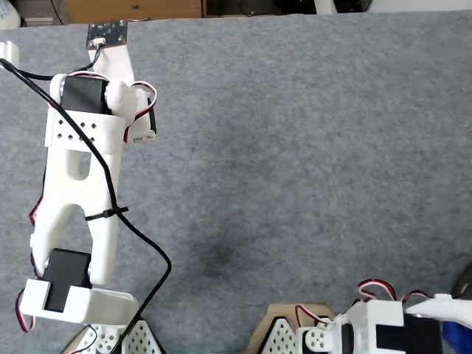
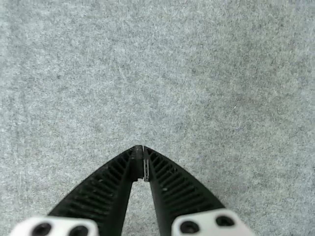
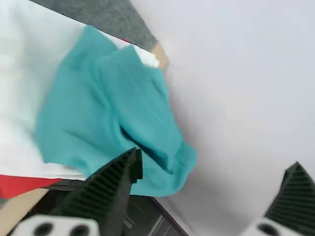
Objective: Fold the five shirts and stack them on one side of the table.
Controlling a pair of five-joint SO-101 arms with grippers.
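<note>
right jaws spread wide over the teal shirt (image 3: 108,113), left jaws pressed together above grey table (image 2: 206,69).

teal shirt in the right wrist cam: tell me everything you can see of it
The teal shirt is soft cloth, unfolded and rumpled, with a hemmed end bunched at one side. It lies on top of a white garment, with red cloth under that, near the edge of the grey table. The right gripper hangs open beside it; whether a finger touches the shirt cannot be told.
</note>
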